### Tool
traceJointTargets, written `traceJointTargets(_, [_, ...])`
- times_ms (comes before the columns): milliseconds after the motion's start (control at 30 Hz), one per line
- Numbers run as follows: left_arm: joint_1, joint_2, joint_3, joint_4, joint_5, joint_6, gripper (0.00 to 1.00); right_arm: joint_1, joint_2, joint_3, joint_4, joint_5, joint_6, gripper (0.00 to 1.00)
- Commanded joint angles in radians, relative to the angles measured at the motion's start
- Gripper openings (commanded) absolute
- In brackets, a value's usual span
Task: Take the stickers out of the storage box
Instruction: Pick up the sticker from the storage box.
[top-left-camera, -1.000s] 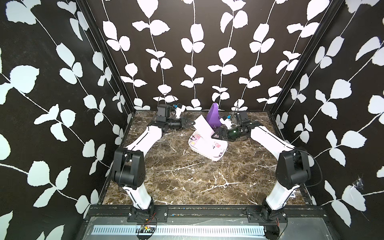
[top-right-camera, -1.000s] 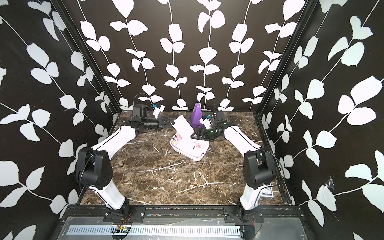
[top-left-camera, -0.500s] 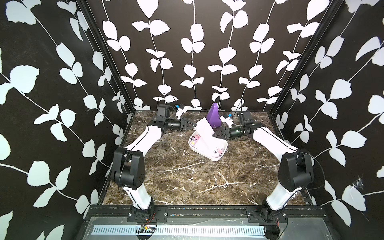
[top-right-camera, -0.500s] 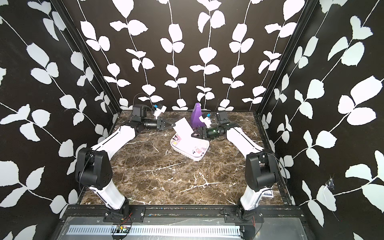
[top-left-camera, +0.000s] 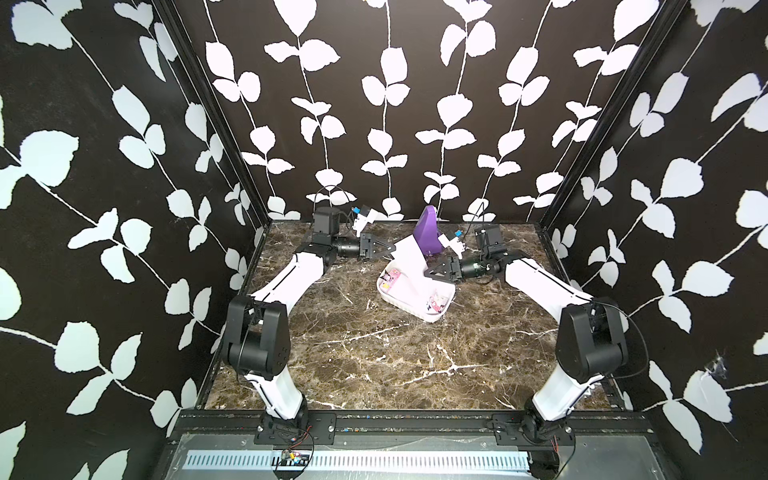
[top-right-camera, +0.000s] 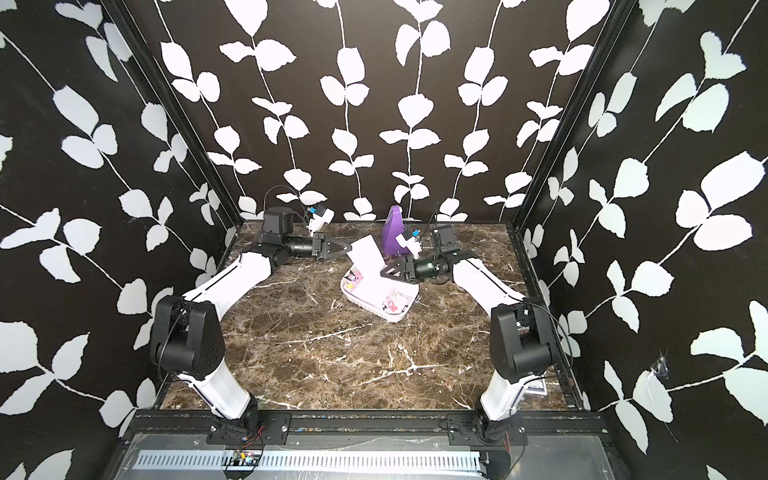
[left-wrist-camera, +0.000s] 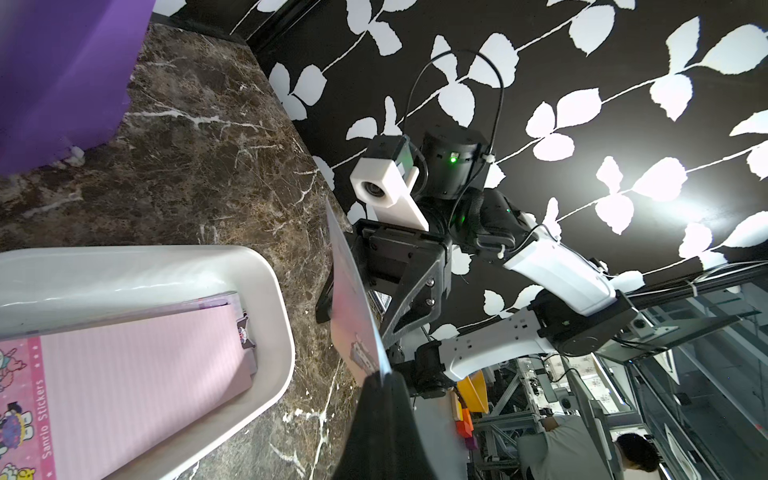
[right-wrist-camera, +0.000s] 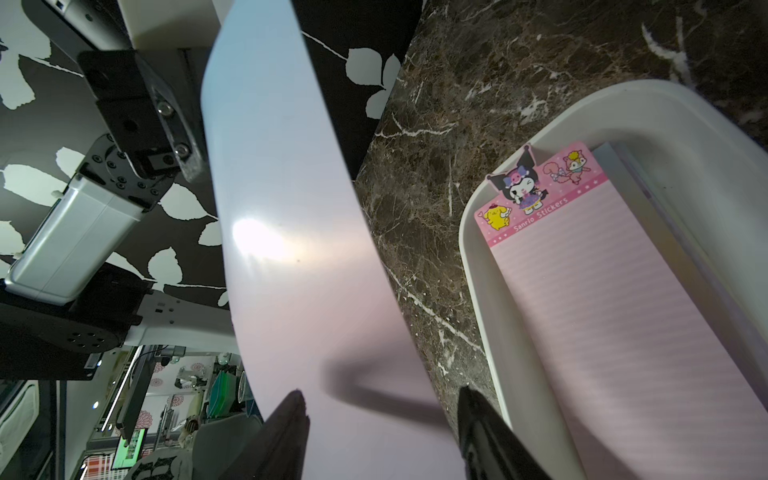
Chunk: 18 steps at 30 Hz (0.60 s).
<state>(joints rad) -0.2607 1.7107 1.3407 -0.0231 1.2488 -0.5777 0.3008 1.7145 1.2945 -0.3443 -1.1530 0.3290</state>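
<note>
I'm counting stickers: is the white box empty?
Not empty. Pink sticker sheets lie flat inside the box, seen in both wrist views.

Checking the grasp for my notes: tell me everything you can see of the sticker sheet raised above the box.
The raised sticker sheet is long, narrow, glossy and pale, white shading to pink, and it bows slightly. It stands tilted over the far end of the storage box. The left gripper pinches its upper end near small cartoon prints. The open jaws of the right gripper flank its lower part.
</note>
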Motion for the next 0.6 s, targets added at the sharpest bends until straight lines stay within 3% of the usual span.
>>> traceJointTargets(0, [0.006, -0.056, -0.009, 0.047, 0.037, -0.01, 0.0, -0.002, 0.014, -0.018, 0.051, -0.049, -0.001, 0.59])
traceJointTargets(333, [0.011, -0.075, -0.012, 0.001, 0.045, 0.024, 0.0, -0.011, 0.009, -0.043, 0.08, -0.05, 0.01, 0.65])
traceJointTargets(567, [0.011, -0.079, -0.028, -0.001, 0.046, 0.029, 0.0, -0.012, -0.002, -0.062, 0.139, -0.065, 0.058, 0.59])
